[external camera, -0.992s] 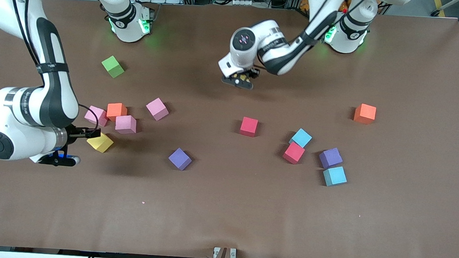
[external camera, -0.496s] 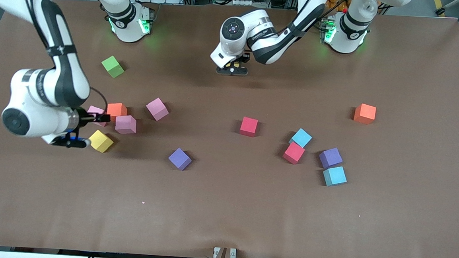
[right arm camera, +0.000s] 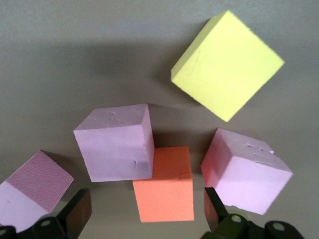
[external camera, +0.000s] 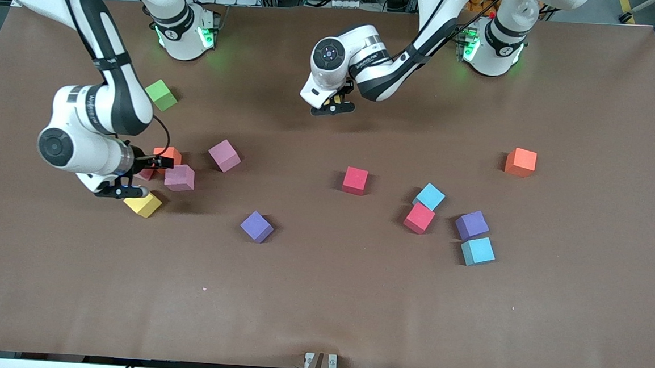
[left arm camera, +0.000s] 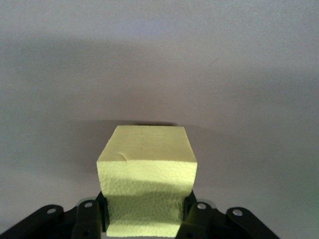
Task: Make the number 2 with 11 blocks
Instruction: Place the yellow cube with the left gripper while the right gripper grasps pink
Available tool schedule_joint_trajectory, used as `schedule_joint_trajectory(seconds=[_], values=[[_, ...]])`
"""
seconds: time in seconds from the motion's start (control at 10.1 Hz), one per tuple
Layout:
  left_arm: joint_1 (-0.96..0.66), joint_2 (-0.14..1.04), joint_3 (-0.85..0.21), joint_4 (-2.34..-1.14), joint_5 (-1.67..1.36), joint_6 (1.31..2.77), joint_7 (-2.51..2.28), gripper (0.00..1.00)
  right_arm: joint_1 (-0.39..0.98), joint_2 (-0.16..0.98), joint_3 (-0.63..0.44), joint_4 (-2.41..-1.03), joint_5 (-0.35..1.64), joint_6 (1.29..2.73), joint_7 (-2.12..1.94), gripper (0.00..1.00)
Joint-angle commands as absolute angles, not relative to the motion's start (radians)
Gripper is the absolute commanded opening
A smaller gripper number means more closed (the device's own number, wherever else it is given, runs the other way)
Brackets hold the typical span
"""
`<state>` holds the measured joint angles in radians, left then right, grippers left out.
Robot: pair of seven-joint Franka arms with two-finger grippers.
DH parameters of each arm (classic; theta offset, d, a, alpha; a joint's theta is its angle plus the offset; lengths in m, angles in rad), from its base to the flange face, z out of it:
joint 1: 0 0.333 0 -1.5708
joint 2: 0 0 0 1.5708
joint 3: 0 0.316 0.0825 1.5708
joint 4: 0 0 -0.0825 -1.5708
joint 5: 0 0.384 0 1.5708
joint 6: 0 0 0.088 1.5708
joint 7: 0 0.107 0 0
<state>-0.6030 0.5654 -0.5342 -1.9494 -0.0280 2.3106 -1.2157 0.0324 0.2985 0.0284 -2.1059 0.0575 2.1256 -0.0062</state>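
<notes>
No part of the number 2 is laid out yet: the blocks lie scattered singly and in small clusters on the bench. The left hand holds a yellow cube above bare bench near the arm bases. The right hand, fingers wide, hovers over the pink-orange cluster. The cubes have no long axis; their edges point at differing angles.

Pink cube, orange cube crowded together; bare table nearer the camera.
</notes>
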Motion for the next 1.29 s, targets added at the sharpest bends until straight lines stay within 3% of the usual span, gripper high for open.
schedule_joint_trajectory(seconds=[0.0,0.3,0.5,0.59,0.69,1.19], values=[[-0.624,0.578,-0.525,-1.927,0.011,2.298,-1.18,0.08,0.075,0.285,0.026,-2.122,0.074,2.17,-0.017,1.0],[-0.635,0.594,-0.525,-1.927,0.047,2.298,-1.108,0.1,0.087,0.321,0.026,-2.123,0.072,2.241,-0.018,1.0],[-0.641,0.606,-0.525,-1.928,0.063,2.299,-1.106,0.23,0.095,0.336,0.026,-2.123,0.072,2.267,-0.018,1.0],[-0.641,0.606,-0.525,-1.927,0.066,2.298,-1.108,0.65,0.094,0.348,0.026,-2.123,0.072,2.278,-0.018,1.0],[-0.64,0.597,-0.525,-1.927,0.066,2.295,-1.115,1.0,0.094,0.362,0.026,-2.123,0.072,2.289,-0.017,1.0],[-0.562,0.402,-0.532,-1.924,0.052,2.137,-1.124,1.0,0.092,0.41,0.026,-2.135,0.093,2.293,-0.002,1.0]])
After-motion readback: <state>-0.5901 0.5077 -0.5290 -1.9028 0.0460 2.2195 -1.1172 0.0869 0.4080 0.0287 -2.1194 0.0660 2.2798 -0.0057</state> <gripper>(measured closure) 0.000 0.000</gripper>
